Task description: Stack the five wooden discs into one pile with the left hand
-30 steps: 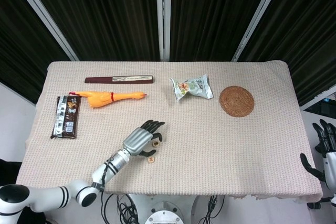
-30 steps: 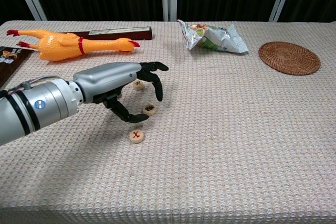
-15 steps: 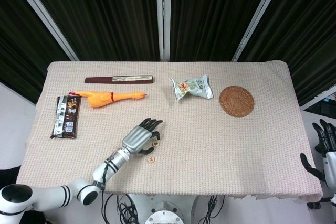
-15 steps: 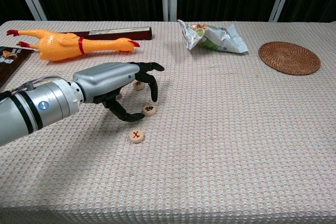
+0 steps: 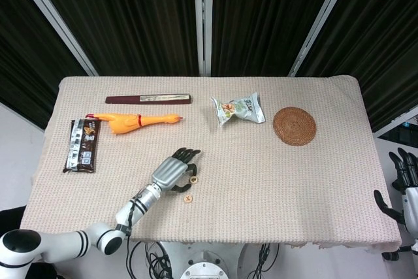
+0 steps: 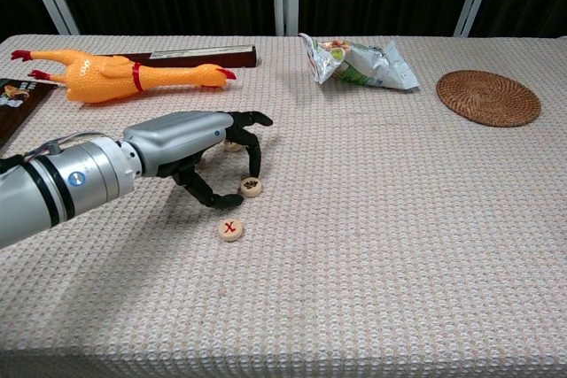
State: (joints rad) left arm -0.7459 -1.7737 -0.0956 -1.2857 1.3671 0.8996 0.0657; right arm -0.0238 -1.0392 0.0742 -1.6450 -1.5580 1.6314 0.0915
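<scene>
Here, the left hand (image 6: 205, 150) hovers low over the table (image 6: 399, 236), fingers curled around a wooden disc (image 6: 252, 187) without clearly gripping it; another disc (image 6: 231, 229) lies just nearer, a third (image 6: 233, 145) peeks behind the fingers. The right hand (image 5: 401, 181) hangs off-table, fingers apart.
</scene>
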